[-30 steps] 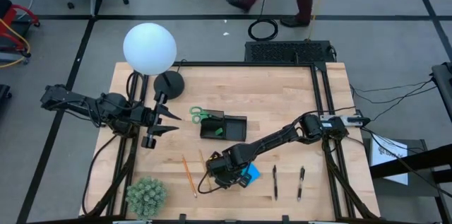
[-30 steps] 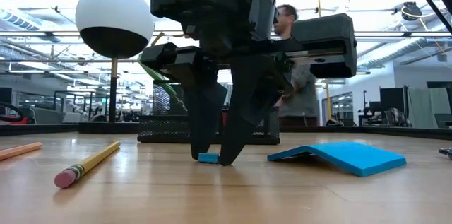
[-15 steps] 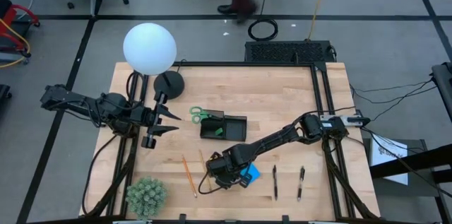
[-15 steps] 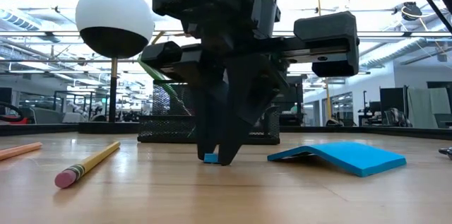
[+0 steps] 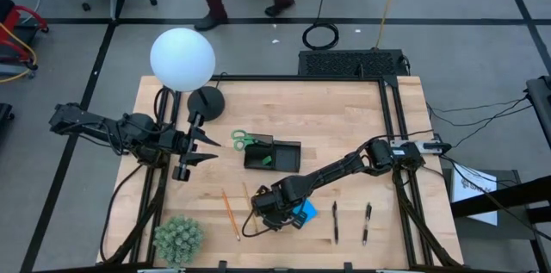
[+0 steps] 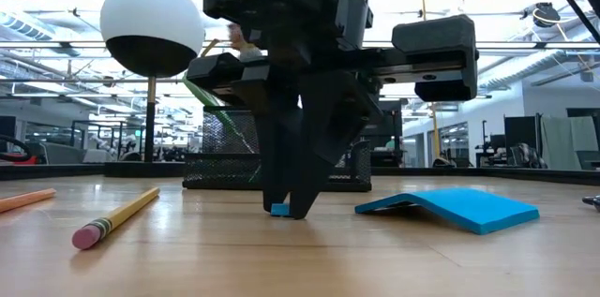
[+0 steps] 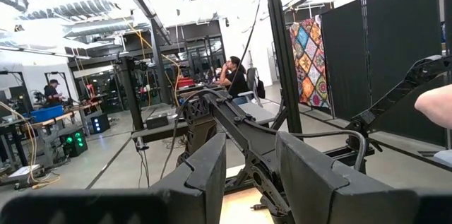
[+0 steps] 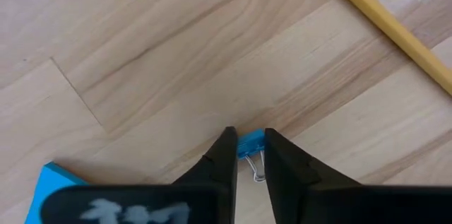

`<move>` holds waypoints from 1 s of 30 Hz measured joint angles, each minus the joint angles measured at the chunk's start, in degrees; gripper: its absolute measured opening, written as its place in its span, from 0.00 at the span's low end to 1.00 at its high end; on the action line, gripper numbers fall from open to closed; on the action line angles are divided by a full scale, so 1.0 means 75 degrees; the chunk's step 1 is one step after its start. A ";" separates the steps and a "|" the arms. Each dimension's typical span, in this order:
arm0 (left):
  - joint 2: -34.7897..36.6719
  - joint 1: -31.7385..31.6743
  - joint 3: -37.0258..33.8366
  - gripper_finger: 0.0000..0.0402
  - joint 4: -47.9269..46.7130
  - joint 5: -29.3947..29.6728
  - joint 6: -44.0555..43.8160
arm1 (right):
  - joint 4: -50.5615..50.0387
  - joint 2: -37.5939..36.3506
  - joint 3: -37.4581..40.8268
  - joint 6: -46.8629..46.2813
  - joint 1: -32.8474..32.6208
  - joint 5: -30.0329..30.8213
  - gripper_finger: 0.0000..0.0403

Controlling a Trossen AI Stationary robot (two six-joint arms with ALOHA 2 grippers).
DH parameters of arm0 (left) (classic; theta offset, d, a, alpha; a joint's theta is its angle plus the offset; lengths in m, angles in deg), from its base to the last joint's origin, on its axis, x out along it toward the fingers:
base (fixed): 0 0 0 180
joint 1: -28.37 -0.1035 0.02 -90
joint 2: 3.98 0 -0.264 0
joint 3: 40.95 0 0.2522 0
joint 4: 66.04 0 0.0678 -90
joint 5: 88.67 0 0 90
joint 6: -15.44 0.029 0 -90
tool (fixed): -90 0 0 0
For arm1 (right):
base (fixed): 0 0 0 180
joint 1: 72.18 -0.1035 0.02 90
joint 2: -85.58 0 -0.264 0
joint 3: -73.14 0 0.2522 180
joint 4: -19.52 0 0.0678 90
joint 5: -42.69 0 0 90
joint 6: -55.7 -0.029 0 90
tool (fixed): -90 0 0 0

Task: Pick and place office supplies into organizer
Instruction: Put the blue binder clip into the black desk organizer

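Note:
A tiny blue binder clip (image 8: 251,141) lies on the wooden table near its front edge, and my right gripper (image 8: 247,148) stands over it, pointing steeply down, shut on it (image 6: 278,209). A bent blue pad (image 5: 304,214) lies just to the right of it. An orange and a yellow pencil (image 5: 230,214) lie to its left and two dark pens (image 5: 335,221) to its right. The black organizer (image 5: 284,154) sits mid-table, the green-handled scissors (image 5: 244,142) resting on its left end. My left gripper (image 5: 207,148) waits open at the table's left, raised. My right gripper pinches the clip's blue body (image 8: 252,139) between its two fingertips (image 8: 226,150), only at their free ends. The fingers come from above, slanting steeply down. The clip rests on the table, its wire handle (image 8: 258,172) lying between the fingers.
A white globe lamp (image 5: 182,58) with a round black base (image 5: 206,101) stands at the far left. A spiky green plant ball (image 5: 178,238) sits at the near left corner. Bare wood lies beyond the organizer. A person walks past beyond the table's far edge.
My right gripper has stayed in place and shut its fingers on the blue clip, which remains on the table. The person beyond the far edge has walked toward the left.

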 joint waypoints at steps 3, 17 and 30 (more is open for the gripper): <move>0.0000 -0.0001 0.0000 0.33 0.0002 0.0000 0.0000 | -0.0109 0.0020 -0.0133 0.0000 0.0000 0.0010 0.07; 0.0000 -0.0002 0.0000 0.33 0.0002 0.0000 -0.0035 | -0.0545 0.0055 -0.0527 0.0055 0.0064 0.0138 0.07; 0.0000 0.0000 0.0000 0.33 0.0002 0.0000 -0.0032 | -0.0639 0.0035 -0.0539 0.0085 0.0220 0.0770 0.07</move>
